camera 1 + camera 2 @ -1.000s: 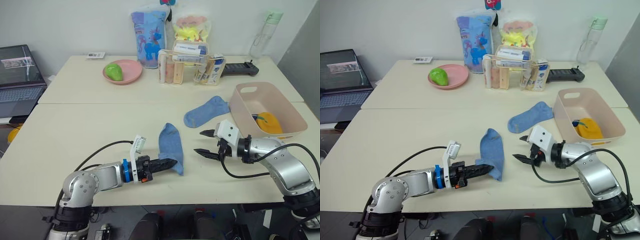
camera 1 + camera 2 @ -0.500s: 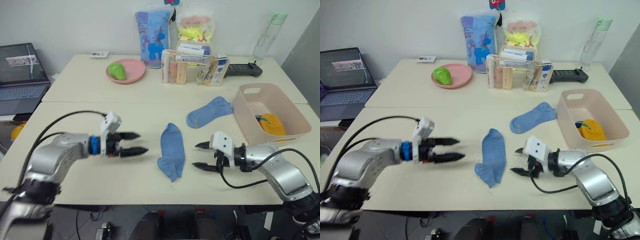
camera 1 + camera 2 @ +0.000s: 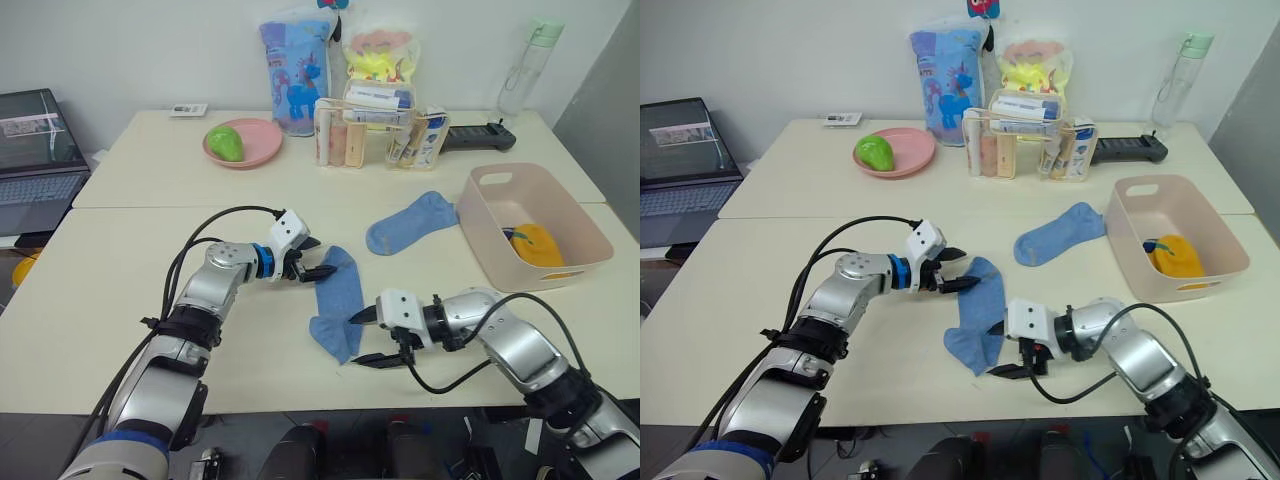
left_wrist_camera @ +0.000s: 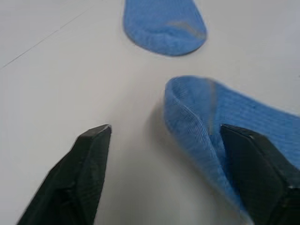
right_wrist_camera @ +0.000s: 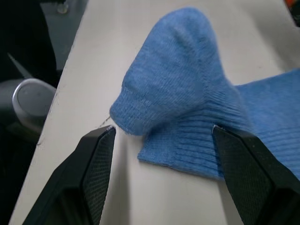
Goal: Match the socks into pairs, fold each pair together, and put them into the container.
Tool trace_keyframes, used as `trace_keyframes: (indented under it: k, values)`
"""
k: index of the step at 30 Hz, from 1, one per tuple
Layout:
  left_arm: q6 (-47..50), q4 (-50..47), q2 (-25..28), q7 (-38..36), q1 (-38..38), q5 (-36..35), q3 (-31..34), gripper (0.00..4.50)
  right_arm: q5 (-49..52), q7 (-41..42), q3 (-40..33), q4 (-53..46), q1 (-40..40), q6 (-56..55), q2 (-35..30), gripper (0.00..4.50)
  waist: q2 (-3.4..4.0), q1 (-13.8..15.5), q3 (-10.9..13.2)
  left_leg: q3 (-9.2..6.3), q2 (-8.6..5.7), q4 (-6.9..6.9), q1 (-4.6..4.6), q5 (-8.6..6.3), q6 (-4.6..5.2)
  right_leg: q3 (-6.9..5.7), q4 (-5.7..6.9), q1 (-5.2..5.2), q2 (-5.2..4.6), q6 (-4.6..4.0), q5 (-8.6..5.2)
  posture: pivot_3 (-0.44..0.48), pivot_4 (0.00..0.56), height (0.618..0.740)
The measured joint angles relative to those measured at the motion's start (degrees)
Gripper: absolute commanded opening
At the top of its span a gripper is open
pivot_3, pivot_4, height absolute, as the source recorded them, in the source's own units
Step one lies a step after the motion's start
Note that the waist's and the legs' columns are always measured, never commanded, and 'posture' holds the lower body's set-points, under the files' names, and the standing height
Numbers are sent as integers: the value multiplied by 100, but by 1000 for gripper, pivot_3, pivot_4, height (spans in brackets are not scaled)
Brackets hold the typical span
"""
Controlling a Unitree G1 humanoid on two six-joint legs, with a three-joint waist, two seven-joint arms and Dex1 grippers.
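Item: near light blue sock [image 3: 338,300], lying flat on the table [image 3: 130,280]. I am spreading my left pincer [image 3: 316,258] wide at one end, right pincer [image 3: 362,338] wide at the other, gripping nothing. Step: pairing. Next, probably: pinching it, carrying it onto its mate [image 3: 408,222] beside the container [image 3: 580,235].

Office or lab room arranged as a home-like test setup. Two plain cream benches [image 3: 150,270] pushed together against a bare white wall [image 3: 140,50]. Open laptop [image 3: 35,150] at one side. Household clutter along the back: snack bags [image 3: 296,70], toiletries organiser [image 3: 352,135], water bottle [image 3: 524,68].
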Motion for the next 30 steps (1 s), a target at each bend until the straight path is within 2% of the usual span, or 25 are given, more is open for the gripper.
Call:
trace_keyframes:
  k: [3, 9, 10, 15, 19, 23, 26, 30]
  values:
    - [-115, 135, -31, -22, -9, 91, 9, 1965, -168, 0, 119, 379, -63, -240, 203, 2657, 0, -1, 0, 0, -1, 3, -1, 0, 0, 0, 1, -1, 0, 1, 0, 0, 150, 740]
    - [-179, 205, -38, -28, -12, 112, 21, 10, -382, 61, 156, 534, -138, -622, 214, 457, 0, -2, 0, -2, -1, 4, 0, 0, 0, -1, 2, -1, 0, 1, 1, 0, 150, 740]
    - [-178, 205, -38, -26, -12, 112, 24, 0, -387, 88, 159, 534, -138, -672, 206, 120, 0, -2, 0, -2, -1, 4, 0, 0, 0, -1, 2, -1, 0, 1, 1, 0, 150, 740]
    - [-58, -33, 98, -22, 124, 104, 183, 0, -514, 191, 156, 519, -150, -1053, -40, 49, 1, -4, 0, -2, -1, 3, 1, 0, 0, 0, 2, -2, 1, 1, 1, 0, 150, 740]
    - [288, -731, 476, -60, 668, 49, 398, 0, -771, 309, 129, 493, -235, -1558, -440, 49, 2, -7, -1, -3, -1, 3, 1, 0, 0, 2, 2, -2, 1, 1, 1, 0, 150, 740]
    - [1090, -2179, 910, -27, 1721, -317, 812, 0, -815, 592, -132, 549, -312, -1927, -936, 49, 2, -17, -1, -4, -1, 1, 1, 0, 0, 4, 1, -2, 1, 1, 0, 0, 150, 740]
    - [1693, -3235, 883, 333, 2319, -588, 1117, 0, -713, 846, -234, 764, -522, -2239, -918, 49, 2, -7, -1, -6, 0, 4, 2, 0, 0, 3, 2, 3, 1, 1, 1, 0, 150, 740]
    - [2451, -4794, 734, 948, 3502, -911, 1417, 0, -647, 1262, -214, 1270, -829, -2725, -769, 49, 2, -30, -1, -2, 1, -4, 5, -1, 1, 8, -3, 2, 1, 1, 0, 0, 150, 740]
